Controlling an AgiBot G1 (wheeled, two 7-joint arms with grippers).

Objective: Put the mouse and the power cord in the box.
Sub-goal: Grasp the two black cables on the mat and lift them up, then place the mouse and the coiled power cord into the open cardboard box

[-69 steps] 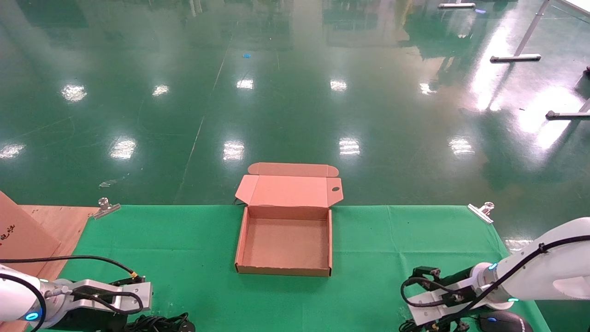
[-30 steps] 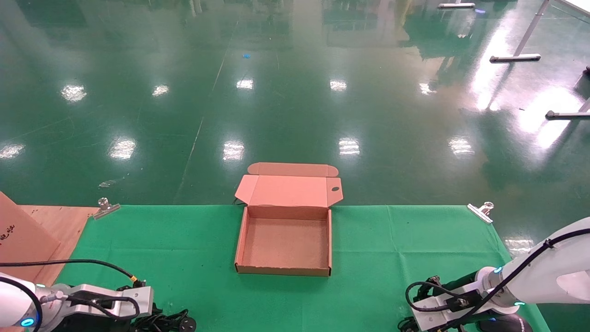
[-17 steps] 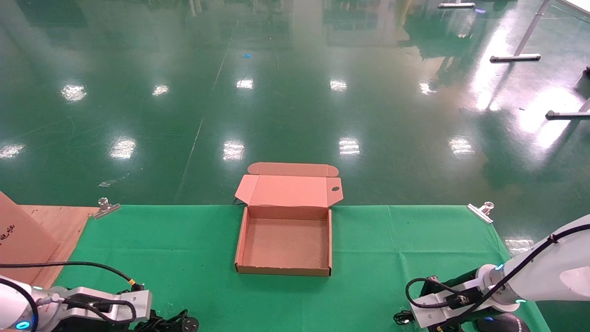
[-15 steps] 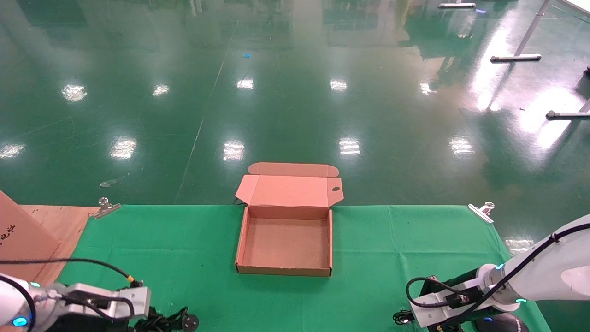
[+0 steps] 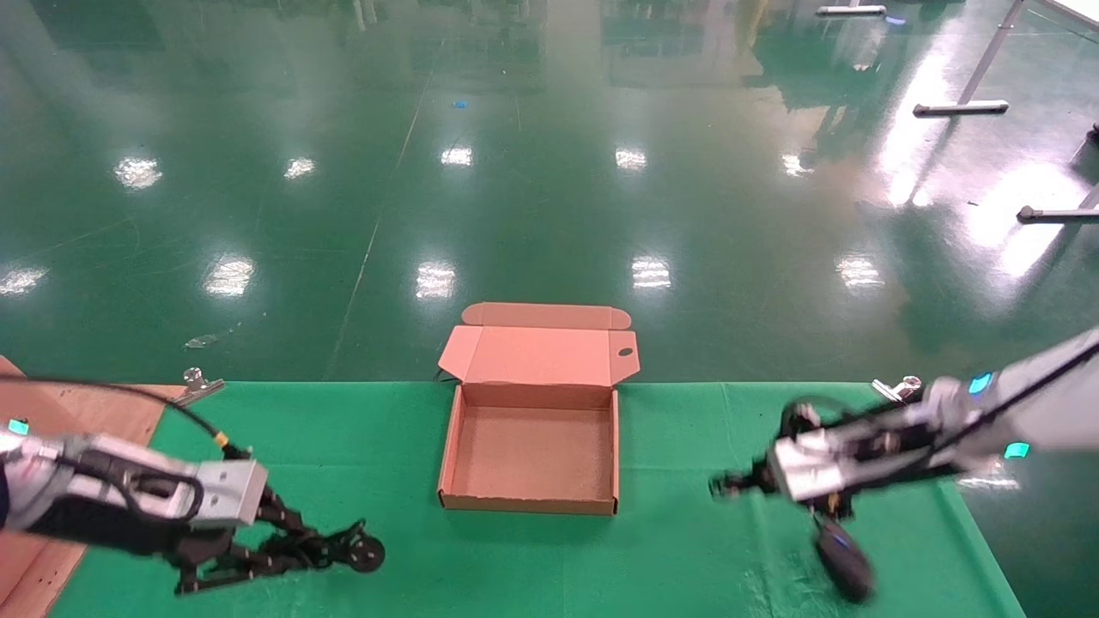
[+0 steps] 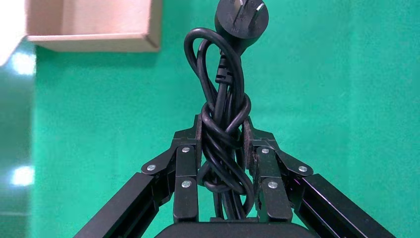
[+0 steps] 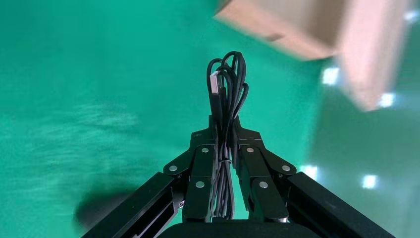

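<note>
The left hand point(image 6: 223, 148) is clamped on the limp, coiled power cord point(image 6: 221, 114) left of the empty box point(image 5: 532, 451), while the right hand point(image 7: 223, 144) pinches the bundled cable, the light mouse point(image 5: 843, 549) dangling and likely to swing.

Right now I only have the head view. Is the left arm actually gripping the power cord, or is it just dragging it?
Observer: It's gripping. In the left wrist view, the left gripper has its jaws shut on the knotted middle of the power cord.
Operator: Is the right one on the mouse body?
Observer: No. The right gripper pinches the coiled cable, not the body of the mouse.
Operator: Which end sticks out?
Observer: The USB plug sticks out beyond the jaws.
</note>
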